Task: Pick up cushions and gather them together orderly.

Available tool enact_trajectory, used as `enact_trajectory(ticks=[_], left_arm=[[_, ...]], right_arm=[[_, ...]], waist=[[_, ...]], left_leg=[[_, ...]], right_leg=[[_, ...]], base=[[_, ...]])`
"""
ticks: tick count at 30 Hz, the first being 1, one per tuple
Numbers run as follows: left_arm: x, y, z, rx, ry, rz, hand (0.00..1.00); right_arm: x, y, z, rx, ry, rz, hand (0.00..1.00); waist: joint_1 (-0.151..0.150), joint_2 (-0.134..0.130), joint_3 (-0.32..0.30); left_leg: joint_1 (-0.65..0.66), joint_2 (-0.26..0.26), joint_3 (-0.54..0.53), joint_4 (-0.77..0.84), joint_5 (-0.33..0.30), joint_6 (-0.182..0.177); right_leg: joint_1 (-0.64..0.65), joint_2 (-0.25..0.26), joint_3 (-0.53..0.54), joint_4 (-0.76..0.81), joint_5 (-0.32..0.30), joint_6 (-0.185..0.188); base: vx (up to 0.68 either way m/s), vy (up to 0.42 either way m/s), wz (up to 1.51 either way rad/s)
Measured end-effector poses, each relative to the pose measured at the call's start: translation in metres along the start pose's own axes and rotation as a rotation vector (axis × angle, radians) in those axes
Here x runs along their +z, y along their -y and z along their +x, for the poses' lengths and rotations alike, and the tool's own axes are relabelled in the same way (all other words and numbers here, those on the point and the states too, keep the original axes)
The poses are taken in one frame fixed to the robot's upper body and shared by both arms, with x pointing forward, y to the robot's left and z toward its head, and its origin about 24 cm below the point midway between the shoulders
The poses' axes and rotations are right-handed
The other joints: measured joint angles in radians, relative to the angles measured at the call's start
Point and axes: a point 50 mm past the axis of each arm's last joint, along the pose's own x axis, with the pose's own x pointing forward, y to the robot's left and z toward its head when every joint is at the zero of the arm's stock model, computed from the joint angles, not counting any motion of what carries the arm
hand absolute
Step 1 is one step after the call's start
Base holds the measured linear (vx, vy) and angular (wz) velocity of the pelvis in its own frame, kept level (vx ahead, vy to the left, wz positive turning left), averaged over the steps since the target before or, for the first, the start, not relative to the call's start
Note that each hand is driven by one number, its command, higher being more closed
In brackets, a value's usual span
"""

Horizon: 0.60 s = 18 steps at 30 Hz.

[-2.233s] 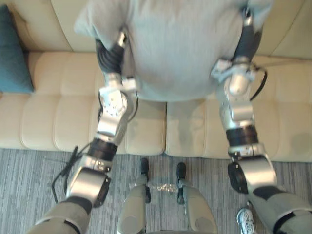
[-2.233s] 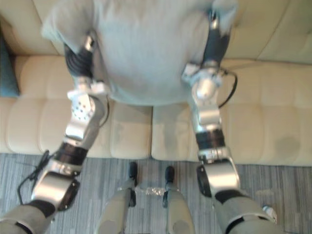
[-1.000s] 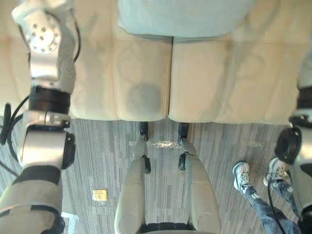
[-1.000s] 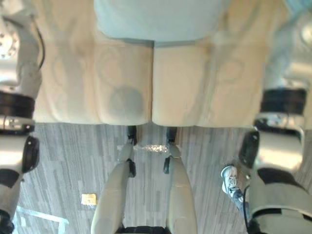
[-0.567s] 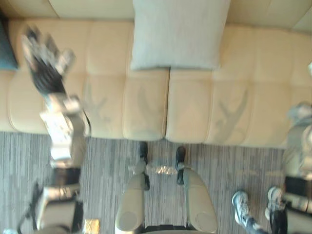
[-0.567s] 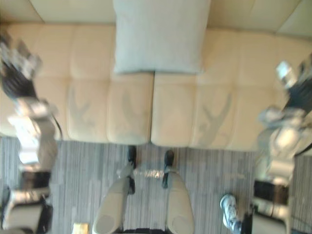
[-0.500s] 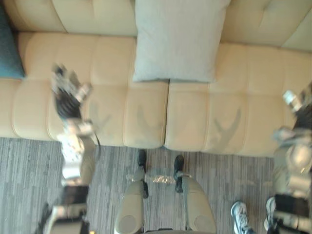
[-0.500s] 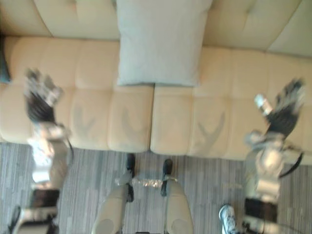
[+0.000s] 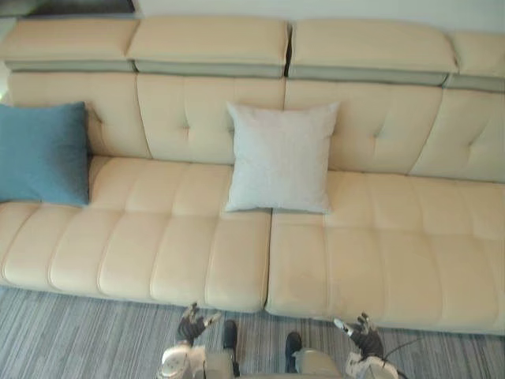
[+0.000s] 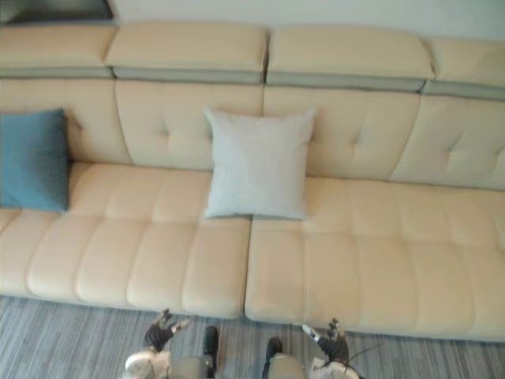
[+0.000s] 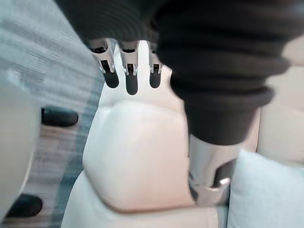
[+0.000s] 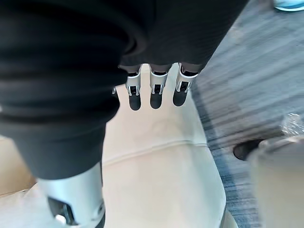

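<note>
A light grey cushion (image 9: 280, 158) stands upright against the backrest in the middle of the cream sofa (image 9: 379, 237). A blue cushion (image 9: 43, 154) leans at the sofa's far left, about one backrest section away from it. My left hand (image 9: 192, 322) and right hand (image 9: 364, 338) hang low in front of the sofa's front edge, both open and holding nothing. In the left wrist view the fingers (image 11: 128, 78) point straight over the seat, with a corner of the grey cushion (image 11: 268, 190) past the thumb. My right hand's fingers (image 12: 154, 92) are straight too.
Grey striped carpet (image 9: 71, 339) runs along the sofa's front. The sofa's seat goes on to the right of the grey cushion (image 10: 394, 237). A person's shoe (image 12: 289, 4) shows on the carpet in the right wrist view.
Both hands have let go of the grey cushion, drawn back and dropped below the sofa's front edge. The camera has tilted up and now takes in most of the sofa.
</note>
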Motion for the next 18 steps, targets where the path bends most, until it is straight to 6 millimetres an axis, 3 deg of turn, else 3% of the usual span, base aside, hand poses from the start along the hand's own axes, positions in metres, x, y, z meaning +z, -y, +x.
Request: enact_trajectory(ticks=[10, 13, 15, 16, 17, 18], left_arm=[[-0.007, 0.001, 0.004, 0.021, -0.063, 0.11, 0.0], [0.004, 0.003, 0.01, 0.02, -0.034, 0.118, 0.0], [0.012, 0.005, 0.013, 0.019, -0.015, 0.128, 0.0], [0.015, 0.006, 0.014, 0.02, -0.01, 0.126, 0.0], [0.018, 0.007, 0.015, 0.021, -0.001, 0.123, 0.0], [0.027, 0.01, 0.017, 0.018, 0.03, 0.118, 0.0]], right_arm=[[-0.011, -0.004, 0.006, 0.001, -0.094, 0.029, 0.0], [0.004, -0.019, 0.014, 0.036, -0.064, 0.032, 0.0], [0.013, -0.027, 0.018, 0.047, -0.043, 0.038, 0.0], [0.015, -0.032, 0.019, 0.055, -0.033, 0.033, 0.0], [0.016, -0.033, 0.018, 0.06, -0.029, 0.026, 0.0], [0.014, -0.034, 0.017, 0.063, -0.037, 0.02, 0.0]], waist=[[0.003, -0.02, -0.011], [0.007, -0.025, 0.012], [0.011, -0.019, 0.032], [0.025, -0.008, 0.042], [0.027, -0.013, 0.045], [0.029, -0.024, 0.046]], left_leg=[[0.045, -0.002, 0.051, -0.005, -0.016, 0.004], [-0.053, 0.013, 0.09, 0.118, -0.071, 0.015], [-0.126, 0.053, 0.106, 0.244, -0.128, 0.021], [-0.157, 0.086, 0.115, 0.288, -0.147, 0.03], [-0.161, 0.09, 0.113, 0.296, -0.147, 0.03], [-0.181, 0.091, 0.079, 0.329, -0.16, 0.037]], right_leg=[[0.035, 0.005, 0.054, -0.033, 0.025, 0.009], [-0.039, 0.007, 0.094, 0.002, 0.055, 0.038], [-0.086, 0.028, 0.093, 0.043, 0.095, 0.052], [-0.104, 0.041, 0.079, 0.092, 0.098, 0.049], [-0.133, 0.023, 0.048, 0.224, 0.042, 0.02], [-0.129, -0.017, 0.013, 0.44, -0.032, 0.031]], base=[[0.05, 0.01, -0.15], [-0.04, 0.017, -0.43], [-0.15, 0.014, -0.42], [-0.13, 0.013, -0.28], [-0.13, -0.012, 0.11], [-0.08, -0.07, 0.45]])
